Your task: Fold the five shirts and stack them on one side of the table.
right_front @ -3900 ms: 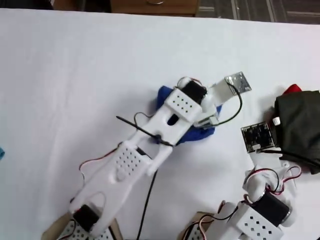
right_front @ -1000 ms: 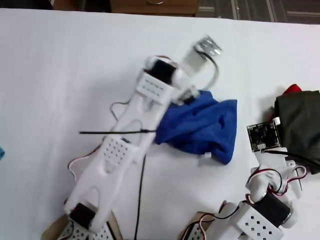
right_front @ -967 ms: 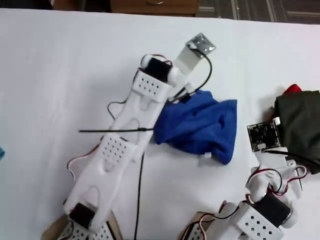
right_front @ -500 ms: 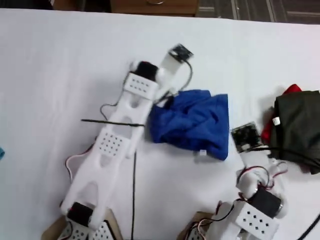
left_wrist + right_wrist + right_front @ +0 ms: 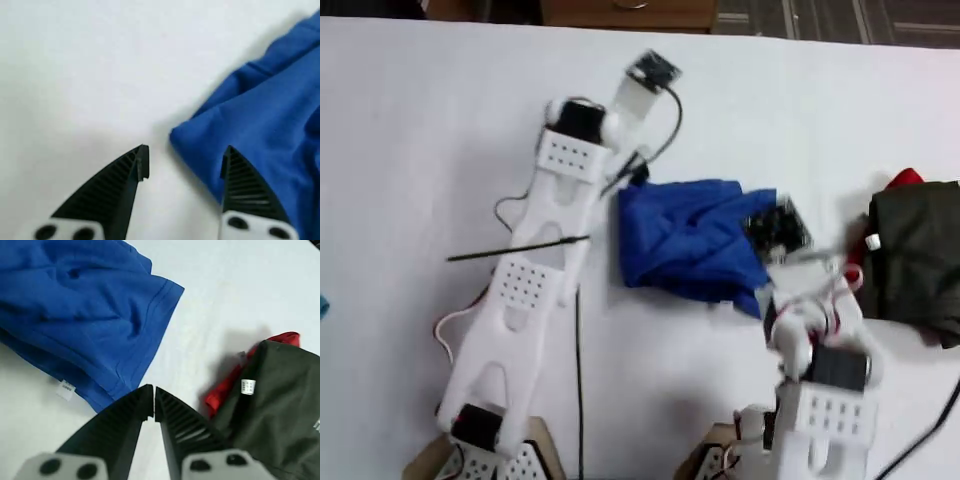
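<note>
A rumpled blue shirt [image 5: 685, 240] lies spread near the table's middle. My left gripper [image 5: 186, 157] is open at the shirt's far left corner, and that blue corner [image 5: 240, 120] lies between its fingers. In the high view the left gripper [image 5: 632, 178] sits at the cloth's far left edge. My right gripper [image 5: 153, 392] is shut and empty, just above the white table between the blue shirt's hem [image 5: 145, 350] and a dark shirt [image 5: 280, 405]. The right arm [image 5: 815, 400] reaches over the blue shirt's right edge.
The dark shirt [image 5: 915, 260] lies at the right edge on top of a red one [image 5: 903, 180], red cloth [image 5: 225, 390] peeking from under it. A white label [image 5: 65, 388] hangs off the blue shirt's near edge. The table's left half [image 5: 410, 150] is bare white.
The left arm has swung left and farther back, and the blue shirt has shifted left with it. The right arm has swung from the dark shirt toward the blue shirt's right edge.
</note>
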### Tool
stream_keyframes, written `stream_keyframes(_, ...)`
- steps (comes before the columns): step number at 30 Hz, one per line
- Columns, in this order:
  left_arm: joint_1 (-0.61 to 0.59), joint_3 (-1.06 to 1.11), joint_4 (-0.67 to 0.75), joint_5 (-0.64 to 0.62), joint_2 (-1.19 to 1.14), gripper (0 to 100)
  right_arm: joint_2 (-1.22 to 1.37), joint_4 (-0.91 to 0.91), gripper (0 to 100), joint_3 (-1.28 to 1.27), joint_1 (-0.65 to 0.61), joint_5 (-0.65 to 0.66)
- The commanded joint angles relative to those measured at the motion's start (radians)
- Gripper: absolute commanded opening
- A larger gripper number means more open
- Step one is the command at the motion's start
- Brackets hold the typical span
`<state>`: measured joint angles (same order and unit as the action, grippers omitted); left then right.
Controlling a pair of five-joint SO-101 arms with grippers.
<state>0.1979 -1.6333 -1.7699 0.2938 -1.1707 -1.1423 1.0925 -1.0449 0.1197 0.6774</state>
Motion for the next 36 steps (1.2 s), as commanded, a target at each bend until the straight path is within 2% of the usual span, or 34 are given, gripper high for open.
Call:
stream_keyframes(1, -0.068, -0.031, -0.017, -0.008, 0.115, 25, 0.349, -0.010, 2.4, 0.209, -0.056, -0.084)
stream_keyframes(4, -0.124, -0.031, -0.017, -0.058, 0.126, 25, 0.641, 0.104, 3.5, 0.382, -0.107, -0.141)
stream_keyframes(7, -0.153, -0.015, -0.017, -0.074, 0.126, 25, 0.880, 0.237, 9.5, 0.514, -0.162, -0.187)
stream_keyframes(11, -0.152, 0.091, -0.017, -0.074, 0.150, 25, 1.075, 0.337, 14.1, 0.597, -0.199, -0.213)
stream_keyframes(18, -0.153, 0.189, -0.017, -0.074, 0.203, 25, 1.098, 0.386, 13.4, 0.655, -0.176, -0.219)
stream_keyframes(24, -0.158, 0.193, -0.017, -0.074, 0.215, 25, 1.049, 0.475, 13.7, 0.965, -0.051, -0.339)
stream_keyframes(27, -0.167, 0.193, -0.017, -0.072, 0.215, 25, 1.079, 0.469, 14.1, 1.017, -0.038, -0.387)
stream_keyframes(31, -0.176, 0.194, -0.017, -0.072, 0.212, 25, 1.233, 0.447, 25.2, 1.037, -0.047, -0.483)
stream_keyframes(34, -0.172, 0.194, -0.017, -0.069, 0.216, 25, 1.331, 0.446, 34.1, 1.112, -0.056, -0.505)
stream_keyframes(36, -0.175, 0.194, -0.017, -0.068, 0.216, 25, 1.371, 0.446, 36.3, 1.162, -0.054, -0.509)
